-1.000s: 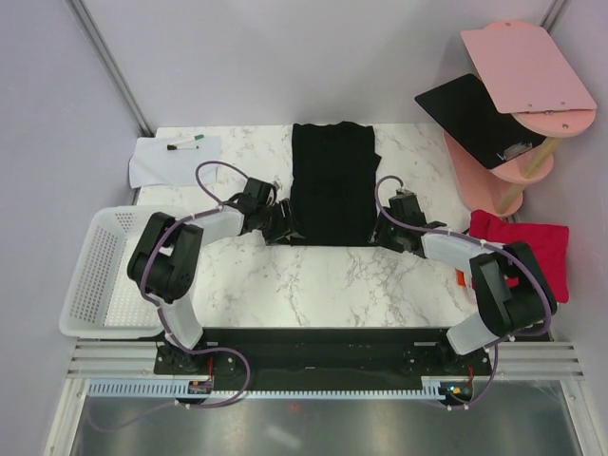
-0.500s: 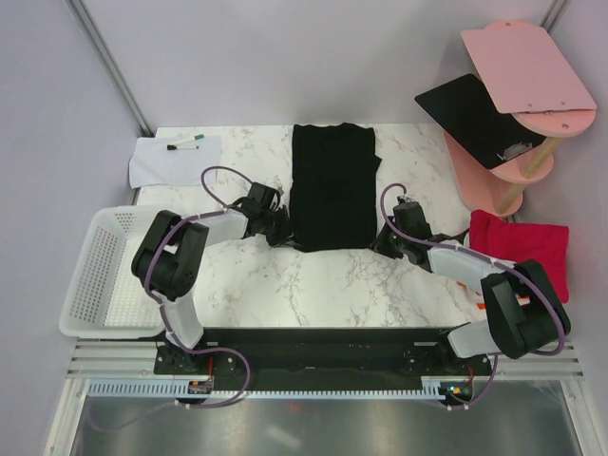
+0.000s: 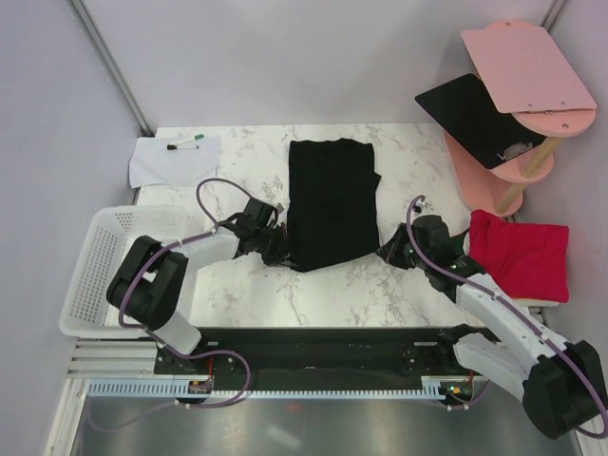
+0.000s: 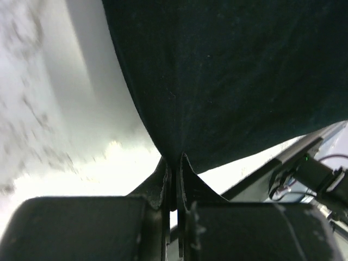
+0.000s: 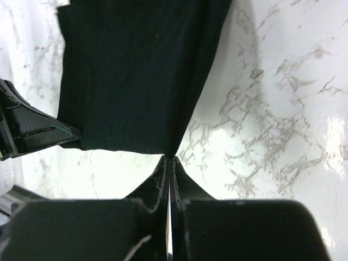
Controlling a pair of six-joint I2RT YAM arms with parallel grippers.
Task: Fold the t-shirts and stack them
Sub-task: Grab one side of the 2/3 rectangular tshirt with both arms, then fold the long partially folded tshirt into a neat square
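Cloth fills both your claws: your left gripper (image 4: 174, 166) clamps the near-left corner of the black t-shirt (image 3: 332, 199), your right gripper (image 5: 169, 160) its near-right corner.

A white basket (image 3: 90, 275) adjoins the marble table's (image 3: 323, 290) left, near paper (image 3: 157, 163) and marker (image 3: 185, 143).

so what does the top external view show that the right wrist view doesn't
Only the top external view: the white basket, the paper sheet with its marker, the pink rack holding a black board, and the red t-shirt off to the right.
Only the right wrist view: close up, the right gripper pinched shut on a near corner of the black t-shirt.
Both: the black t-shirt, the marble table, and the left gripper at the shirt's other near corner.
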